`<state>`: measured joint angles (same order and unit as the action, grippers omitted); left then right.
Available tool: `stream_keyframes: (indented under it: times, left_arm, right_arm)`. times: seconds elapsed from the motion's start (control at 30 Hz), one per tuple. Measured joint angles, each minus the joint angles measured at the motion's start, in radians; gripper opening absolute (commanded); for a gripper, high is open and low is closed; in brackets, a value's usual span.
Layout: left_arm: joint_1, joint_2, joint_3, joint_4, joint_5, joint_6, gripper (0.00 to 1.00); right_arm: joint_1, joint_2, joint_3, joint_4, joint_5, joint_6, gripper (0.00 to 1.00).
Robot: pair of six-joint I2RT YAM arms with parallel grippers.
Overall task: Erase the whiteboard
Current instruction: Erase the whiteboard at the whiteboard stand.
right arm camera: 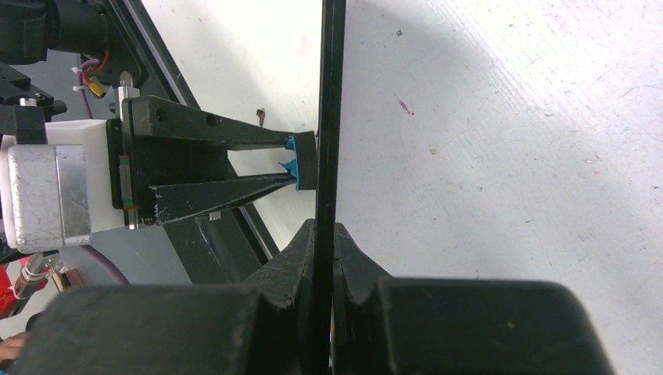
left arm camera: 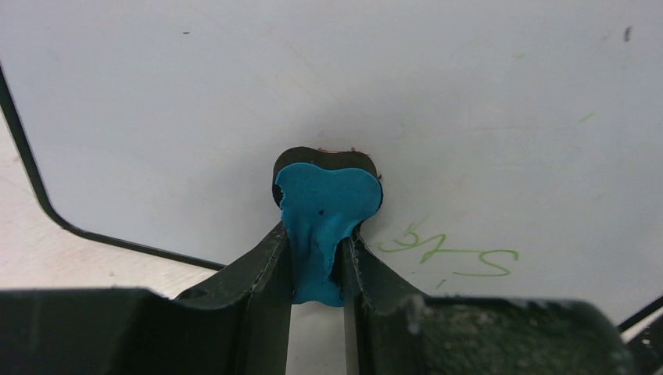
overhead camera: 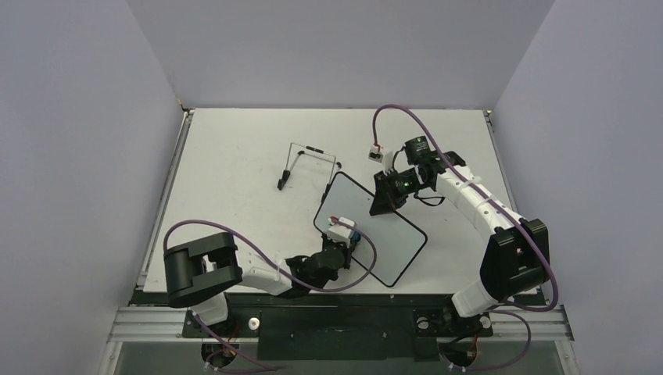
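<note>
**Eraser on the board, green writing not yet wiped**

The whiteboard (overhead camera: pixel 395 246) is found mid-counter (overhead camera: pixel 234 156), at 5 o'clock from the wire stand (overhead camera: pixel 309 160). Its edge is gripped at 1 o'clock by the right pincer (right arm camera: pixel 324 234). The left pincer (left arm camera: pixel 320 242) is clenched on a blue eraser (left arm camera: pixel 324 207), which is pressed against the board's face. Green writing (left arm camera: pixel 453 254) is seen at 4 o'clock of the eraser. The eraser is best held flat under steady pressure and swept toward 4 o'clock in overlapping passes, with the board braced firmly.

lab — walled test table (overhead camera: pixel 234 148)
</note>
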<state>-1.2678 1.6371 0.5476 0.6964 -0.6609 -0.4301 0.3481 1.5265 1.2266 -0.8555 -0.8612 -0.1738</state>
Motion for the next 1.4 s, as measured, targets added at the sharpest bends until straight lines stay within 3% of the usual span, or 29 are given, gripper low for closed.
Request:
stream_keyframes:
  times: [0.17,0.27,0.47,0.83,1.17,1.4]
  left_arm:
    - [-0.019,0.005,0.002,-0.006,-0.05,0.104,0.0]
    - [-0.055,0.033,-0.017,0.077,-0.068,0.239,0.0]
    - [-0.098,0.058,-0.078,0.216,-0.028,0.349,0.0]
    - [0.068,-0.01,-0.223,0.375,0.145,0.118,0.0]
    - [-0.034,-0.017,-0.128,0.311,0.196,0.202,0.0]
    - [0.065,-0.035,-0.269,0.415,0.205,0.102,0.0]
  right_arm:
    - [0.0,0.0,0.0,0.0,-0.004,0.0,0.0]
    - [0.0,0.0,0.0,-0.011,-0.008,-0.005,0.0]
    - [0.01,0.0,0.0,-0.033,-0.019,-0.017,0.0]
    - [0.013,0.0,0.0,-0.012,-0.034,-0.019,0.0]
    - [0.013,0.0,0.0,-0.025,-0.055,-0.018,0.0]
    - [0.013,0.0,0.0,-0.019,-0.056,-0.02,0.0]
